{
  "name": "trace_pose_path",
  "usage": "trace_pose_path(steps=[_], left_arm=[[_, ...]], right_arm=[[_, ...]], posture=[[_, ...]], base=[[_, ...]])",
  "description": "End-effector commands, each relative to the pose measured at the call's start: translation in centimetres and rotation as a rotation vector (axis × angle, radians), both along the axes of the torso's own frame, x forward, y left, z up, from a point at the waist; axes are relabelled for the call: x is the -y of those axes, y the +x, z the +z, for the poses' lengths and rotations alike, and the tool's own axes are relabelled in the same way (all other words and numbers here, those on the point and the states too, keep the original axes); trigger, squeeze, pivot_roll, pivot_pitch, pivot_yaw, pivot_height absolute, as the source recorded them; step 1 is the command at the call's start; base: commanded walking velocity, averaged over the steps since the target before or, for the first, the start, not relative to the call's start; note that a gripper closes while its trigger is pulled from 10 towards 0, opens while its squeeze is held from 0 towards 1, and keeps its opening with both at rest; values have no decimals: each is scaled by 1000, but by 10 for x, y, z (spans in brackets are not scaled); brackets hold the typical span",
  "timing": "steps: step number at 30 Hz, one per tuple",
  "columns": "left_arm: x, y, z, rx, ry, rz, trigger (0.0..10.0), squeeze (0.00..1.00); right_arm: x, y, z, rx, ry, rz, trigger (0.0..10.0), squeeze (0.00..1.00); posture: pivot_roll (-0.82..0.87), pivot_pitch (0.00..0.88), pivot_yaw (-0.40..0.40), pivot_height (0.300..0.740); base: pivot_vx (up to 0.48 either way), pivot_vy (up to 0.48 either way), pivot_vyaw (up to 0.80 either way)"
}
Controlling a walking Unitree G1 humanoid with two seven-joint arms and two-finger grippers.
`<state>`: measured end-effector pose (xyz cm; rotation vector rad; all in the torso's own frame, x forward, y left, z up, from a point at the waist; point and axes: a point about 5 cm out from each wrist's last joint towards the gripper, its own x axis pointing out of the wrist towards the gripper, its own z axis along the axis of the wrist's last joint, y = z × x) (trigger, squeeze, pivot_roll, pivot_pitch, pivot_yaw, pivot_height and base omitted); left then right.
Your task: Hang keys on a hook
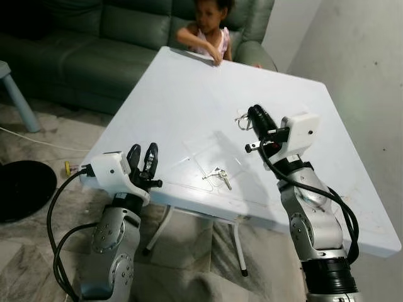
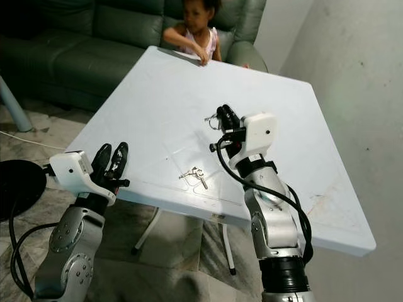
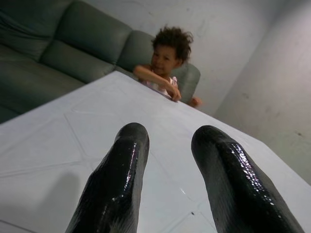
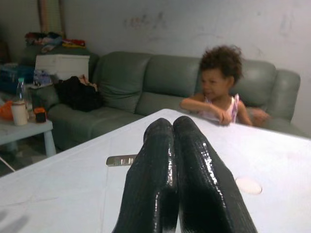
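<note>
At the lower left, the left tool hovers at the white desk edge, fingers spread. Keys lie on the desk at centre frame. Right of them, the right tool is pressed together on a key ring. A person leans on the far edge before a green sofa.

No readable text, labels, brands or numbers — none anywhere
</note>
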<state>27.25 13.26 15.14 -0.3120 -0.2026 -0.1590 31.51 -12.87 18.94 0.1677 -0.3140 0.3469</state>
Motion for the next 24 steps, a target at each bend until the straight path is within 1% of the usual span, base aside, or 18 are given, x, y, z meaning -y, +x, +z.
trace_pose_path(steps=[1,6,8,9,12,15,17,18,20,22,24], left_arm=[[4,2,0,8,-4,-21,10000,0],[1,0,-4,4,11,-28,10000,0],[-1,-2,-10,-17,18,-29,10000,0],[-1,-2,-10,-17,18,-29,10000,0],[-1,-2,-16,-33,29,-35,10000,0],[1,-1,-22,-55,37,-45,10000,0],[1,1,-23,-62,37,-48,10000,0],[2,3,-25,-69,35,-58,10000,0],[1,6,-26,-81,29,-62,10000,0],[1,9,-26,-80,39,-64,10000,0],[0,11,-26,-78,49,-68,10000,0]], right_arm=[[12,-2,-2,-16,28,-43,10000,0],[25,-13,-25,-104,23,-120,10000,0],[33,-18,-38,-145,-11,-162,10000,0],[33,-18,-38,-145,-11,-162,10000,0],[40,-22,-47,-199,-17,-179,10000,0],[43,-25,-53,-209,-54,-199,10000,0],[44,-26,-58,-247,-41,-211,10000,0],[45,-26,-60,-263,-44,-242,10000,0],[44,-26,-63,-284,-40,-239,10000,0],[45,-26,-65,-293,-31,-239,10000,0],[44,-27,-62,-250,-48,-225,10000,0]], posture=[[192,0,-161,740],[185,0,-150,740],[176,0,-143,740],[176,0,-143,740],[162,0,-134,740],[157,0,-130,740],[152,0,-123,740],[150,0,-118,740],[147,0,-111,740],[145,0,-105,740],[143,0,-103,740]], base=[[0,0,0],[0,0,0],[0,0,0],[0,0,0],[0,0,0],[0,0,0],[0,0,0],[0,0,0],[0,0,0],[0,0,0],[0,0,0]])
